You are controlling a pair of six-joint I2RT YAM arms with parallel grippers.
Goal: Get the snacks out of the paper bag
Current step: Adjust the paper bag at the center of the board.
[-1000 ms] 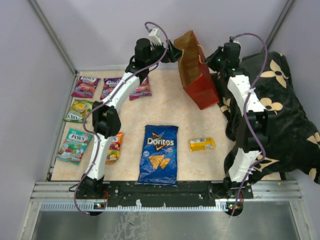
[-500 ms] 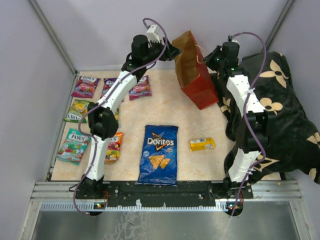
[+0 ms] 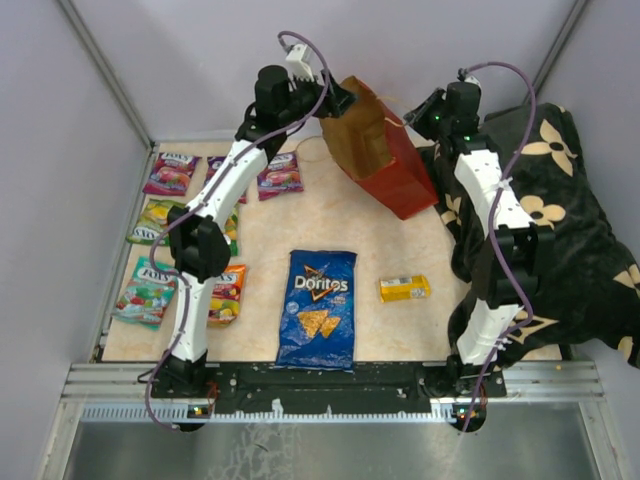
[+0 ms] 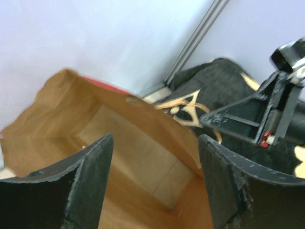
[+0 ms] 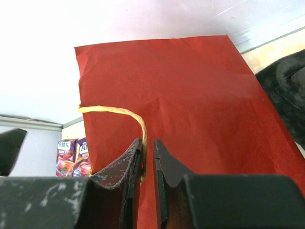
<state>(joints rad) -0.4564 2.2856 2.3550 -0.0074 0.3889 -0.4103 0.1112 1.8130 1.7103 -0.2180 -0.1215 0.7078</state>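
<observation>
Two jobs: right gripper (image 5: 147, 143) pinches twine handle (image 5: 119, 110) of paper bag (image 3: 400, 185); left gripper (image 4: 155, 143) wide at bag mouth. Hard tug could snap twine.

On the desk (image 3: 330, 225) we count three purple candy packets (image 3: 172, 172) (image 3: 214, 165) (image 3: 281, 176), two green packets (image 3: 153, 221), one teal packet (image 3: 146, 290) and one orange packet (image 3: 228, 293), seven in all. We also count one blue chip bag (image 3: 318, 308), one yellow box (image 3: 404, 289), one red paper bag (image 3: 405, 185), one black flowered cushion (image 3: 560, 230), and two robot arms: the left arm (image 3: 215, 195) and the right arm (image 3: 495, 200).
</observation>
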